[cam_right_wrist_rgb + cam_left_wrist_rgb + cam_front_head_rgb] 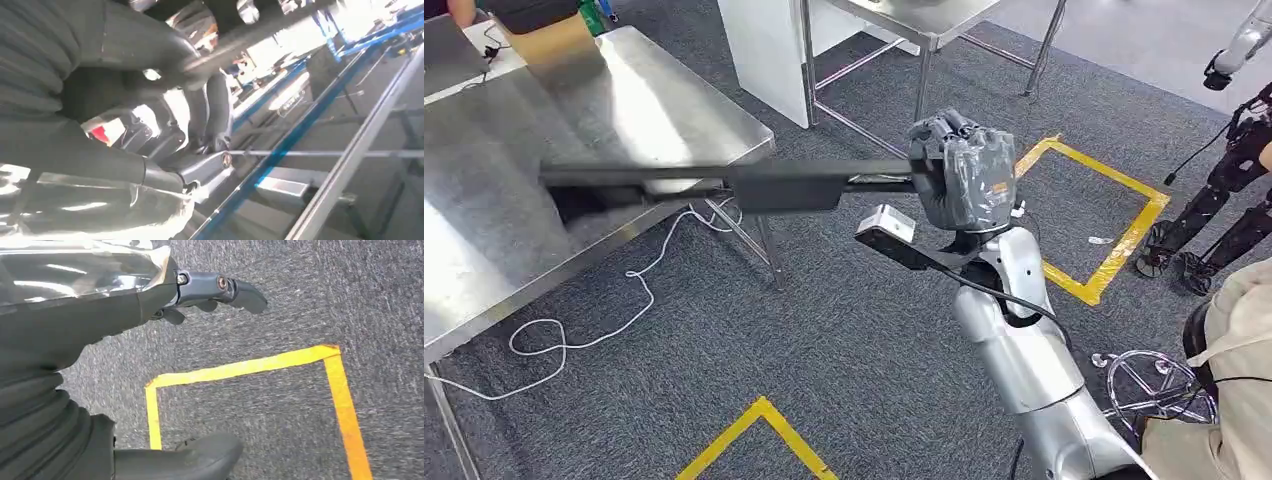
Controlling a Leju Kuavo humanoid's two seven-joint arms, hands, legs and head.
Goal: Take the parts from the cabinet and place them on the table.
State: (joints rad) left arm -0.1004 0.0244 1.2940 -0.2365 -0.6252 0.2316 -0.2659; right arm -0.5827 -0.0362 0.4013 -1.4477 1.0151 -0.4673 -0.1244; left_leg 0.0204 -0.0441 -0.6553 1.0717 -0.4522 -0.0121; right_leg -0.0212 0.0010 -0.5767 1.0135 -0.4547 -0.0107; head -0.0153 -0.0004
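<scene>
Seen from the robot's head, the right hand [962, 172] is raised in front of the body, fingers wrapped around one end of a long black part [724, 183]. The part is a flat, narrow bar with a thicker block at its middle, held level and reaching away from the hand toward a steel table [514, 200]. Its far end lies over the table's shiny top, near the table's front edge; whether that end touches the metal or floats just above it cannot be told. A brown cardboard box [549, 38] sits at the back of the table. Under the table's front edge, a white cable [604, 330] loops across the grey carpet. Yellow tape [1114, 215] marks a square on the carpet just beyond the hand, on the side away from the table. A second steel table stands farther off than the first.

In the right wrist view, the dark fingers [210, 107] curl round the blurred bar [250, 35].

In the left wrist view, the left hand [150, 370] hangs over the carpet with fingers [235, 290] spread, holding nothing, above a yellow tape corner [240, 370].
</scene>
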